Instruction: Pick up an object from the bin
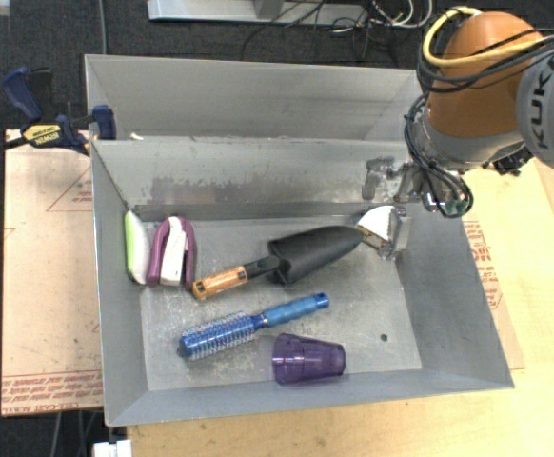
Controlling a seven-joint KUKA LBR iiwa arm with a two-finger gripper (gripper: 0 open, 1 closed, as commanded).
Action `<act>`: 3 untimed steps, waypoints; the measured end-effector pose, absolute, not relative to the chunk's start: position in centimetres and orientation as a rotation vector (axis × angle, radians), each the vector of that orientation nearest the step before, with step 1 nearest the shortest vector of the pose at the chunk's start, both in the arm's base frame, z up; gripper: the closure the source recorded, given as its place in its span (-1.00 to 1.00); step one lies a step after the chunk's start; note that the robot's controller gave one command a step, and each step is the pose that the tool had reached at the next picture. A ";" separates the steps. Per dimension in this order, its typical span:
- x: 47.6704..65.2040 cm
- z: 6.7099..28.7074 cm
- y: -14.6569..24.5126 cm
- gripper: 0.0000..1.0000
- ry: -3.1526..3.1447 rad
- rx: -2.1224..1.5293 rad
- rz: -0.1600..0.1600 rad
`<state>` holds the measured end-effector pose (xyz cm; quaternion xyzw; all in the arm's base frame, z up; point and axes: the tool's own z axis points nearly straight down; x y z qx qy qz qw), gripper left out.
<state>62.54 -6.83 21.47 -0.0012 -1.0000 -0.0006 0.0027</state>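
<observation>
The one camera looks down from above, somewhat to one side, far enough to take in the whole grey sheet-metal bin (258,160); my orange-capped arm (477,74) sits upper right.

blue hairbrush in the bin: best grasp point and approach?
Probably the smooth handle, the upper-right half of the blue hairbrush, from straight above, closing across its narrow width. It lies flat and diagonal on the bin floor; the bristled end is bulkier. The purple cup lies just below, apart, so stay near the handle's tip.
</observation>
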 end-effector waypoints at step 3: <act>63.4 9.0 -2.2 1.00 -3.146 -0.068 -0.002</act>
